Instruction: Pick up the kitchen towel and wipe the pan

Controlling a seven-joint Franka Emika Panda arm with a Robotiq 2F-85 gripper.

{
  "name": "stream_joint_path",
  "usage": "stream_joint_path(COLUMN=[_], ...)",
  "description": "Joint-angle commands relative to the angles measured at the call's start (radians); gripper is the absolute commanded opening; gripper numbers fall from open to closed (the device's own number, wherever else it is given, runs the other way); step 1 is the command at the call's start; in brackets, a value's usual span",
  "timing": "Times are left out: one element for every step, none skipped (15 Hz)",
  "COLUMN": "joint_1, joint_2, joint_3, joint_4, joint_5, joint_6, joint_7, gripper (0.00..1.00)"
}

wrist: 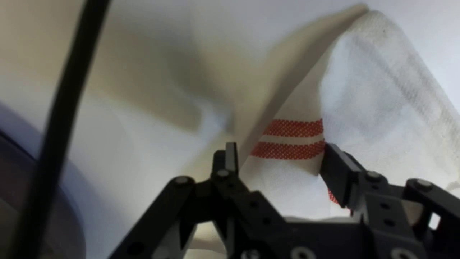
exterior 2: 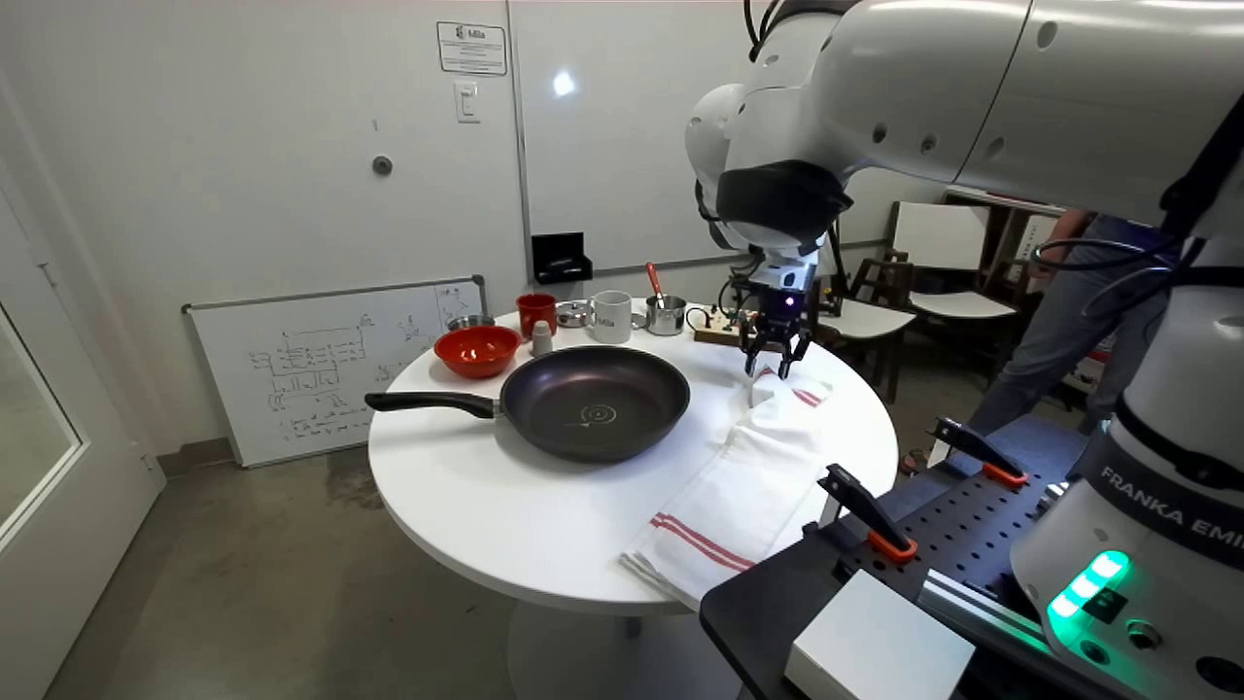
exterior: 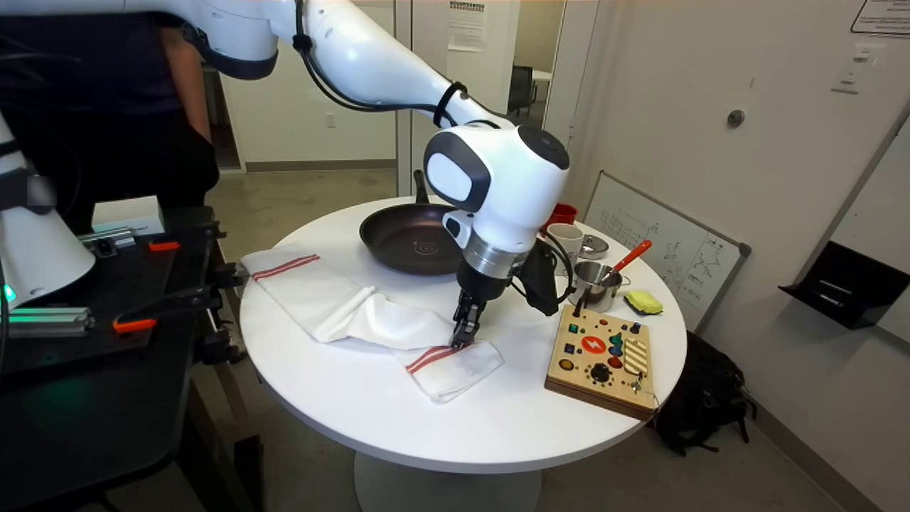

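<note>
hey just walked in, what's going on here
A robot arm seems about to pick up the kitchen towel, probably to wipe the pan. Its gripper is down at the towel, jaws apart with a striped fold between them, so nothing looks gripped yet. Towel and pan lie apart on the round table, and no wiping is happening.

In an exterior view, 1 tbl [exterior 2: 457, 491]: 1 pan [exterior 2: 595, 413] nr ctr, 1 towel [exterior 2: 739, 486] @ 2–5 o'clock, 1 red bowl [exterior 2: 476, 355] + 1 red cup [exterior 2: 536, 315] @ 10–11, 1 mug [exterior 2: 611, 319] + 1 pot [exterior 2: 666, 318] @ 12, 1 board [exterior 2: 720, 336] @ 1; 2 clamps [exterior 2: 861, 505] off tbl @ 3–4.
</note>
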Motion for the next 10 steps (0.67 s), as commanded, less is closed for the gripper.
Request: stream_joint_path(joint_1=[-0.012,-0.013,-0.013,-0.014,-0.013,-0.011,-0.007,-0.006,-0.006,-0.006], joint_2=[0.0,0.0,0.0,0.0,0.0,0.0,0.0,0.0,0.0,0.0], joint_3=[0.001,0.0,-0.002,-0.005,-0.011,-0.021,-0.03,-0.039,-0.048,-0.058], joint_4=[0.006,0.005,0.0,-0.002,-0.007,-0.01,-0.013,-0.007,-0.001,0.007], joint_5=[0.004,0.004,0.004,0.0,-0.005,-0.014,-0.023,-0.029,-0.032,-0.032], joint_6=[0.005,0.005,0.006,0.006,0.004,0.003,0.007,0.006,0.004,0.0], joint_7=[0.0,0.0,0.0,0.0,0.0,0.0,0.0,0.0,0.0,0.0], gripper=[0.29,0.22,0.15,0.07,0.04,0.02,0.0,0.0,0.03,0.04])
